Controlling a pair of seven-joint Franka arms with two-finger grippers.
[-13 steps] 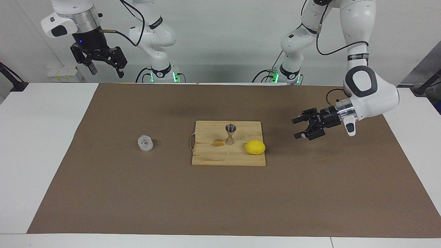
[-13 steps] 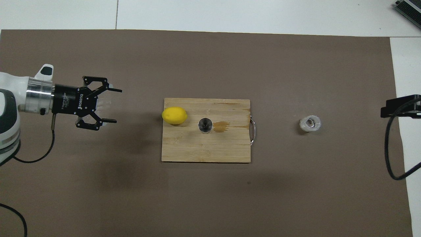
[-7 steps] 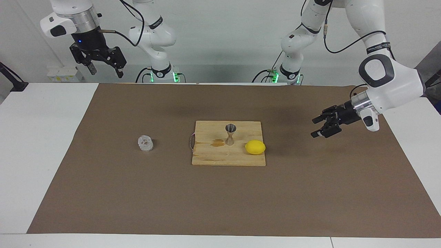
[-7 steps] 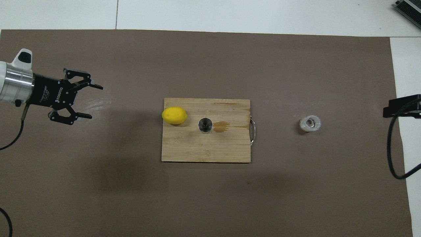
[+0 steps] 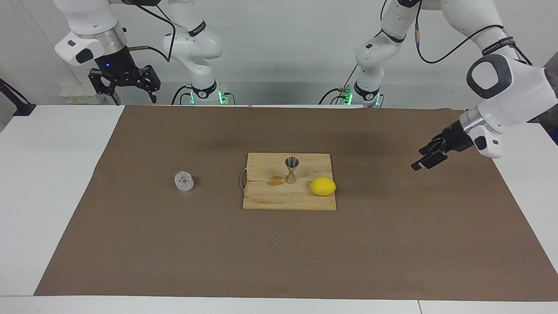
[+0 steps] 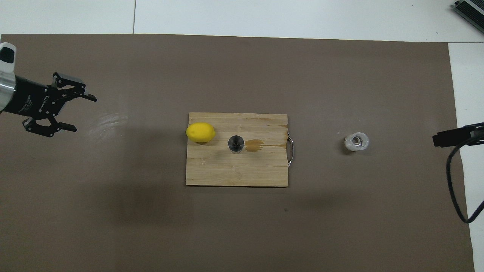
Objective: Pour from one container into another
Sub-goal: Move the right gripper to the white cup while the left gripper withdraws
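A: Hidden bits first. We only get a dark corner of the right gripper (image 6: 453, 135) at the overhead view's edge, at the right arm's end of the table. In the facing view the right gripper (image 5: 133, 98) hangs high over the table edge by the robots, fingers spread, nothing between them.

B: Agreed. The left gripper (image 5: 428, 159) is edge-on in the facing view, so its fingers overlap there. From overhead the left gripper (image 6: 85, 113) shows both fingers apart and holds nothing. It is over the brown paper mat (image 5: 174, 244) at the left arm's end, well apart from the board.

A: Containers. The small clear faceted glass cup (image 5: 184, 181) stands upright on the mat, toward the right arm's end, well apart from the board. From above, the cup (image 6: 356, 141) has something glinting inside; we cannot tell whether it is liquid or just glass.

B: The silvery hourglass-shaped steel jigger (image 5: 291, 170) stands upright near the middle of the pale wooden cutting board (image 5: 261, 200). Overhead, the jigger (image 6: 236, 143) looks dark inside; we cannot make out contents.

A: A brownish wet-looking stain (image 6: 254, 145) is on the board just beside the jigger, on the cup's side. A yellow lemon (image 5: 323, 186) sits on the board at its edge toward the left arm.

B: The board's metal handle (image 6: 290, 149) faces the cup.
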